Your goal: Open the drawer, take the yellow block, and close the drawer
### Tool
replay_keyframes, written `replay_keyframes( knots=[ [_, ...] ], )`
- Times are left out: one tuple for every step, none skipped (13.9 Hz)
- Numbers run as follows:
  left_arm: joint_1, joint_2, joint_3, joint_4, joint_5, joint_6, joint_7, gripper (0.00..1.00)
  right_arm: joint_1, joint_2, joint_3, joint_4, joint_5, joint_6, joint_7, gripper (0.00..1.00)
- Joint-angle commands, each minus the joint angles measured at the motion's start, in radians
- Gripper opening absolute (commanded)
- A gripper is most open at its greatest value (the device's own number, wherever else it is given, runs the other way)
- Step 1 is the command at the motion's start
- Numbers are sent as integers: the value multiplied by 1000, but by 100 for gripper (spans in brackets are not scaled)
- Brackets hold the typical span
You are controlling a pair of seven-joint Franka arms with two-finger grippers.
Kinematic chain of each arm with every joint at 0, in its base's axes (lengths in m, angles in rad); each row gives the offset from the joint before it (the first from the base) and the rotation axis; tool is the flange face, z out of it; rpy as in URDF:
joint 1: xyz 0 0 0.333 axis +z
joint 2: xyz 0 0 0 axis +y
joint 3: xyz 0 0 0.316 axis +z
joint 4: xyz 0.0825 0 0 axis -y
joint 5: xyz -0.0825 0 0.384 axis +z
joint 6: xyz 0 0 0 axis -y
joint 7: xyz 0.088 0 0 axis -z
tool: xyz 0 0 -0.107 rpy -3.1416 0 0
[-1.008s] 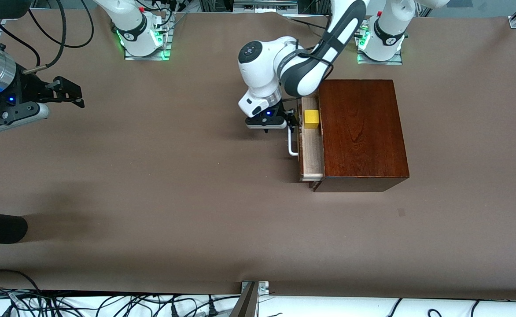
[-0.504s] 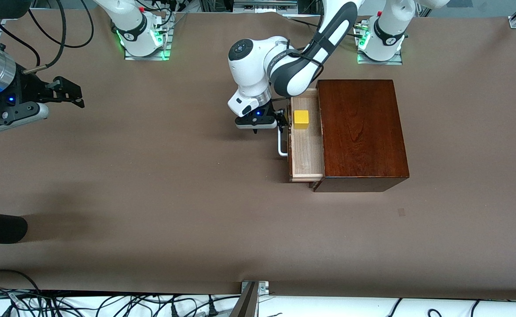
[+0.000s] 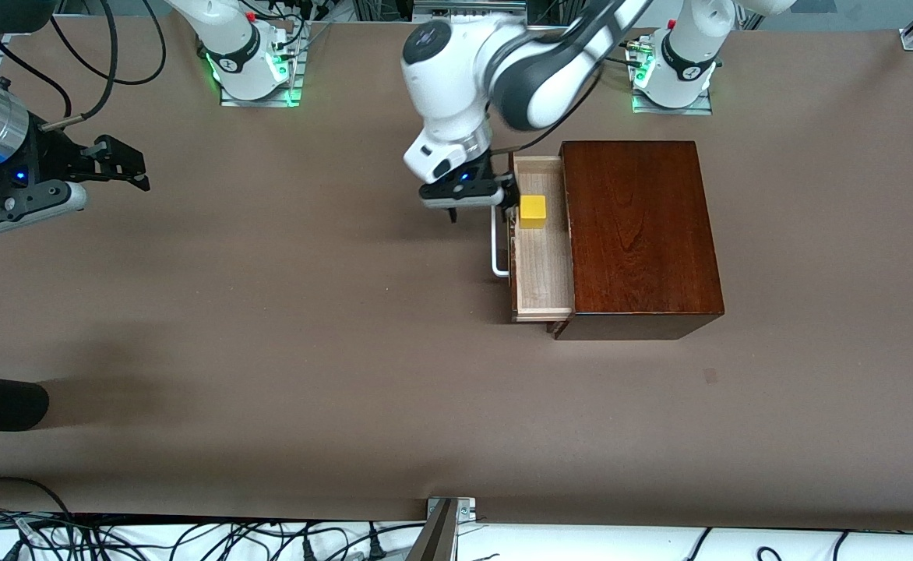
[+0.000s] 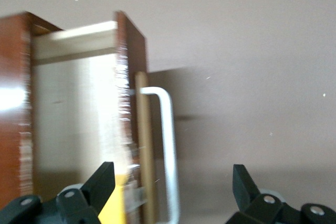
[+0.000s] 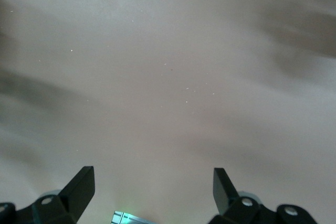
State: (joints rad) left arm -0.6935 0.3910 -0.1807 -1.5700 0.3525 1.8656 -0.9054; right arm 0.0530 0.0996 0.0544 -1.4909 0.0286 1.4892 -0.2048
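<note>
1. Black right gripper [image 3: 133, 165], at the frame's upper left edge, waits over bare table [image 3: 308, 351] with fingers spread, holding nothing.
2. Left gripper [image 3: 512, 201], upper centre, is released above the handle [image 3: 495, 249].
3. Drawer [image 3: 541, 265] stands open; yellow block [image 3: 533, 211] lies inside.

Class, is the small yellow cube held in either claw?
No: the small yellow cube sits in the open wooden drawer, ungripped.

No readable text, no label, no brand, no number, no sign in any view, only small marks on arm bases, too small to read
</note>
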Motion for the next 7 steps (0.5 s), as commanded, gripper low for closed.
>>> replay_keyframes(
  knots=[
    [122,-139,-3,-24,-125,-78,167,100,2,0,12,8,16,-4,-16,100],
    [173,-180,-6,-22,-154,-112,193,100,13,0,12,6,17,-6,-16,100],
    [208,-220,-6,-22,-182,-146,241,100,33,2,13,6,16,-9,-30,100],
    [247,-257,-3,-22,-199,-187,308,100,65,2,12,4,16,-10,-48,100],
    [291,-285,-5,-22,-208,-227,366,100,97,2,12,4,16,-12,-50,100],
    [323,-299,1,-7,-208,-256,423,100,128,11,13,4,14,-12,-50,100],
    [372,-301,3,17,-210,-293,503,100,177,20,13,4,16,-10,-50,100]
  ],
)
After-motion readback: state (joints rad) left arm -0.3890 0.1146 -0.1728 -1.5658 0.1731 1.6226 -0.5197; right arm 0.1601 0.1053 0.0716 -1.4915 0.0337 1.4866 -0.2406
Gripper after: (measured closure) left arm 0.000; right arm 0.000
